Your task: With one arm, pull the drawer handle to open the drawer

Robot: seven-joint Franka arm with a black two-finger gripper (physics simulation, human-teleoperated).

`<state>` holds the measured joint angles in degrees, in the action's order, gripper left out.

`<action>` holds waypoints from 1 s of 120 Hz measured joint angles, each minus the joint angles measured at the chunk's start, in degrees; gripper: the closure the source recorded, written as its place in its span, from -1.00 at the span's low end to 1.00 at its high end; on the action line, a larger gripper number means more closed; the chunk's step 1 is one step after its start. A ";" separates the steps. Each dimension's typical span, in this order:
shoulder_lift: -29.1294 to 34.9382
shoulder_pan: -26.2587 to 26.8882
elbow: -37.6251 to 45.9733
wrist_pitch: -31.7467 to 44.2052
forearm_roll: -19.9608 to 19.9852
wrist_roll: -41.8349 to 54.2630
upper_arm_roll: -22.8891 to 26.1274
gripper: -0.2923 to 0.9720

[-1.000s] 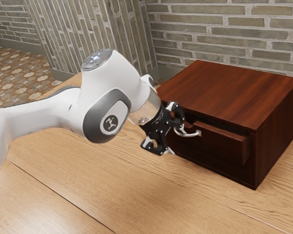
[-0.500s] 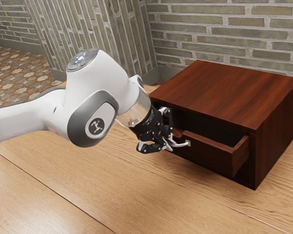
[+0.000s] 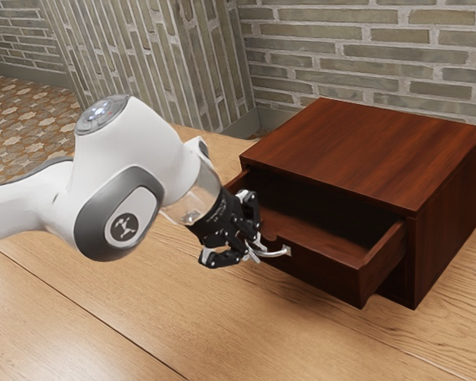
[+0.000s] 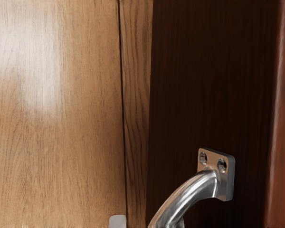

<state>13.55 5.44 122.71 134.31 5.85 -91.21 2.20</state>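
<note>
Plainly, the drawer handle (image 3: 273, 252) is a curved silver bar fixed to the dark front of the drawer (image 3: 325, 274), and it sits right at the hand: the black gripper (image 3: 242, 248) is clenched on it, its fingers closed around the bar from two sides at the end toward the exterior view's left. From the wrist view the same drawer handle (image 4: 186, 198) rises close under the hand, bending up to a small mounting plate (image 4: 216, 172) with two screw holes that lies flat on the dark wood of the drawer front. The drawer stands partly out of the cabinet (image 3: 365, 151), its open top showing a shadowed inside, its front panel well clear of the cabinet's face and nearer the camera. The cabinet is a dark reddish-brown box resting on the pale wooden table (image 3: 182, 333), toward the exterior view's right. The white arm (image 3: 119, 190) comes in from the exterior view's left, low over the table, with its wrist angled down to the handle. Behind the cabinet runs a grey brick wall (image 3: 365, 48), and a patterned tile floor (image 3: 24, 119) shows at the far left.
</note>
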 joint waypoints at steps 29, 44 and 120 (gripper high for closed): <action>4.74 -0.04 4.34 0.32 -0.02 -0.37 0.16 0.67; 7.28 -0.27 6.57 0.39 -0.31 -0.50 0.22 0.67; 13.21 -3.85 9.50 0.36 -0.22 0.21 9.02 0.30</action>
<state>26.76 1.60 132.21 134.68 5.63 -91.00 11.23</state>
